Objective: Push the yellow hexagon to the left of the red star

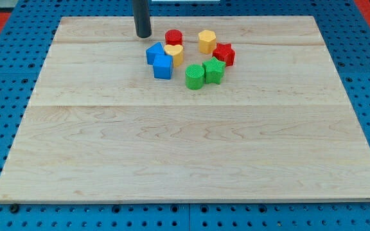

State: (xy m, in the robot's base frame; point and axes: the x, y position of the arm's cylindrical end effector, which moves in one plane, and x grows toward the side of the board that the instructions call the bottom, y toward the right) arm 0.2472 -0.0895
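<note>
My tip (143,35), a plain rod with no jaws, stands apart from the small yellow hexagon block (207,41). It seems light, rigid and slippery; I would push its upper right face, away from the red star block (224,54).

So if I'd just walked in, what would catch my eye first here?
Probably the huddle of bright blocks near the view's top of the pale wooden board: the yellow hexagon sits just up-left of the red star, with blue, green, red and yellow pieces beside them. Next, the dark rod, my tip, standing left of the cluster, touching nothing.
</note>
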